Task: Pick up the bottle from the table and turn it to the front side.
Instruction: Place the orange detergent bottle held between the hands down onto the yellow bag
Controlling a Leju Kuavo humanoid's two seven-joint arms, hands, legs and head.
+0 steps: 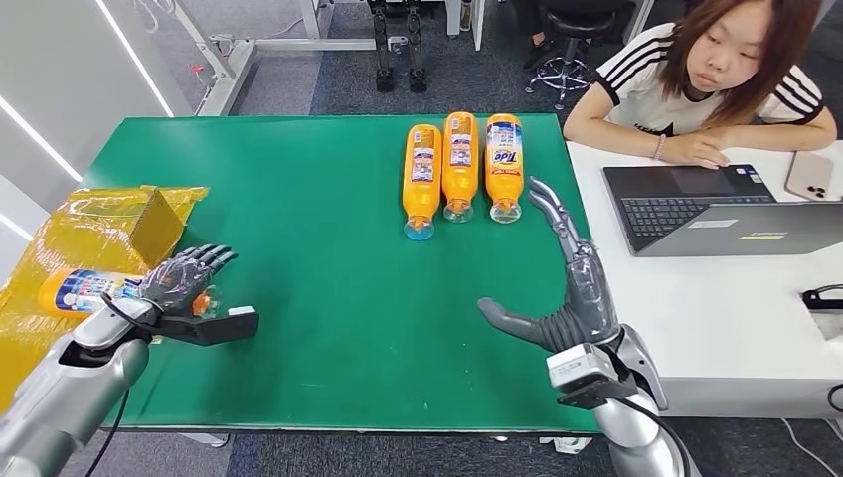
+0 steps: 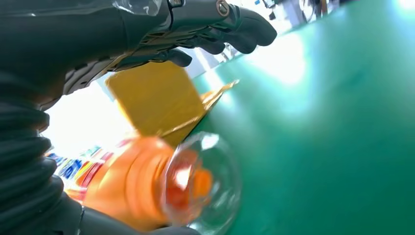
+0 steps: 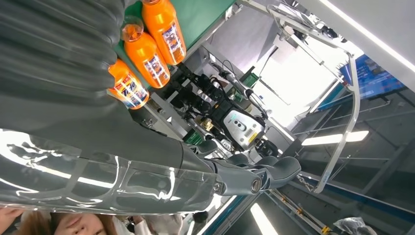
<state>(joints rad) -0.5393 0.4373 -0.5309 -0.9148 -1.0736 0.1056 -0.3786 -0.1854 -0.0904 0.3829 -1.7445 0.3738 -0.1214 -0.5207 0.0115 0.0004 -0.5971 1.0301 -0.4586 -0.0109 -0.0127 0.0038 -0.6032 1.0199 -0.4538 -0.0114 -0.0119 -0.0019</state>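
Observation:
An orange bottle [image 1: 80, 290] with a blue and white label lies on its side at the table's left edge, partly on yellow plastic. My left hand [image 1: 181, 280] hovers over its clear cap end. In the left wrist view the fingers [image 2: 215, 29] arch above the bottle [image 2: 132, 186] with a gap between them, so nothing is gripped. My right hand [image 1: 572, 288] stands open above the table's right part, fingers pointing up, and holds nothing. Three more orange bottles [image 1: 460, 164] lie side by side at the back of the table, also visible past my right hand [image 3: 147, 171] as orange bottles [image 3: 147, 54].
The green table [image 1: 318, 248] has a cardboard box covered in yellow tape [image 1: 109, 224] on its left end. To the right stands a white desk [image 1: 716, 318] with a laptop [image 1: 716, 209] and a phone [image 1: 810, 174]. A person [image 1: 711, 75] sits behind it.

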